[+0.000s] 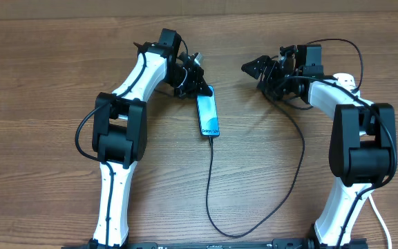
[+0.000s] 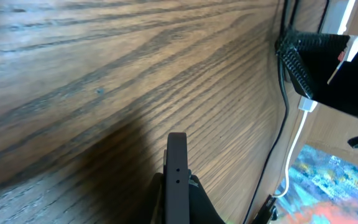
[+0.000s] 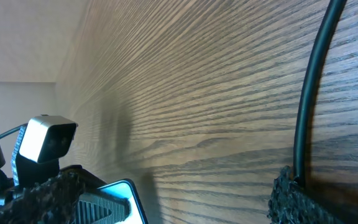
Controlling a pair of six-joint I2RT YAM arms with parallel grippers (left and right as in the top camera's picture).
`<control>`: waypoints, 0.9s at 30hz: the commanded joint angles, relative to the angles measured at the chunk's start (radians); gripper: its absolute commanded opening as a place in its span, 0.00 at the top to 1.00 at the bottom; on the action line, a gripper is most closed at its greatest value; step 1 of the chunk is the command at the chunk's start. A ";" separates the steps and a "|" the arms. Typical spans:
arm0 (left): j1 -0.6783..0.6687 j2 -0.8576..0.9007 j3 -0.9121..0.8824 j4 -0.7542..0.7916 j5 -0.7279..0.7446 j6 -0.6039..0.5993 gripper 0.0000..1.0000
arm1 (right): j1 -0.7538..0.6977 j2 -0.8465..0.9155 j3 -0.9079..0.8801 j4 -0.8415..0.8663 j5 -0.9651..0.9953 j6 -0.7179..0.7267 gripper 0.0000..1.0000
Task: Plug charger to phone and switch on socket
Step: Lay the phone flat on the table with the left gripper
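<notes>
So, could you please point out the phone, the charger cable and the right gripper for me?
phone (image 1: 208,114), overhead view, middle of its lit screen.
charger cable (image 1: 209,176), overhead view, the stretch running on below the phone.
right gripper (image 1: 251,77), overhead view, between its open fingertips.

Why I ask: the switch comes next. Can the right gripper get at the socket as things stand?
Probably yes. The right gripper is open, and the socket lies close by that arm, though mostly hidden under it; the gripper would likely need to pull back first.
</notes>
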State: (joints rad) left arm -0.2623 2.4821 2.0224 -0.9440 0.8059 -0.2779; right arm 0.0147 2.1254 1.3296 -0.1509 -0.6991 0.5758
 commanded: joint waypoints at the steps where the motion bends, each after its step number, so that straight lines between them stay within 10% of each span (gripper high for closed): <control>1: -0.011 0.024 0.013 -0.001 -0.005 -0.015 0.96 | 0.001 -0.008 0.006 0.002 0.011 -0.008 0.00; 27: -0.013 0.043 0.013 0.003 -0.003 -0.029 0.56 | 0.001 -0.008 0.006 0.002 0.011 -0.008 0.00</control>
State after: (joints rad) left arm -0.2623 2.5118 2.0232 -0.9424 0.8097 -0.3027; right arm 0.0147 2.1254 1.3296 -0.1505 -0.6983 0.5758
